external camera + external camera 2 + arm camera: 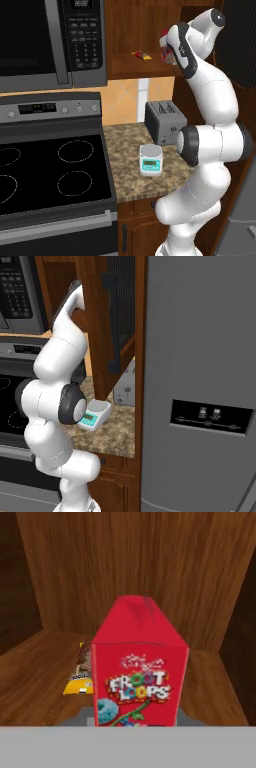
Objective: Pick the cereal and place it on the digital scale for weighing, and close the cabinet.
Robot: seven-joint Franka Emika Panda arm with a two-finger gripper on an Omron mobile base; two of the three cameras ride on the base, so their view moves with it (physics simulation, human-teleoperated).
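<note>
Arm [210, 100] stretched up into the open cabinet [145, 30]
Pincer right at the cereal [137, 672]; can't tell if it's clenched.

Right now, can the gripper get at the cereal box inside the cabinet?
Probably yes. The cabinet door stands open, and in the hand view the cereal box sits upright directly ahead with nothing in front of it; the yellow packet lies off to its side.

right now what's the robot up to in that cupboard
The arm is reaching into the open cabinet, its hand right up against the red cereal box standing on the shelf beside a yellow packet. Whether the fingers have closed on it isn't visible. The digital scale sits bare on the counter in front of the toaster.
</note>
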